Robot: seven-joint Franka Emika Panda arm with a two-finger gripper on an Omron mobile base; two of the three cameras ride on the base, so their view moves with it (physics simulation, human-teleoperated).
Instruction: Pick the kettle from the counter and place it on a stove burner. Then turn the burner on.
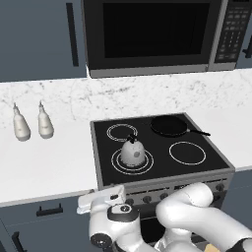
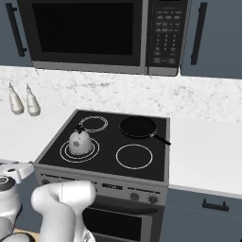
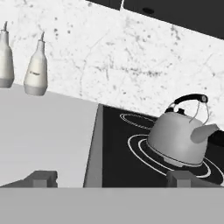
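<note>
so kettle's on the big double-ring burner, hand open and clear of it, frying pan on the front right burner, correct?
Not the pan: the frying pan sits on the back right burner, as the left base view shows. The kettle is on the big double-ring burner, with the hand open and clear.

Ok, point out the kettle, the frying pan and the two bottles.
kettle (image 1: 133, 153): left base view, its body.
frying pan (image 1: 169, 126): left base view, its dark inside.
two bottles (image 1: 45, 125): left base view, right bottle's belly.

Home kitchen, rendered: black glass cooktop (image 1: 157, 147) w/ oven knobs, microwave (image 1: 157, 34) above, marbled backsplash (image 1: 44, 162), blue-grey cabinets (image 1: 34, 37), kettle (image 1: 132, 152) on stove.
</note>
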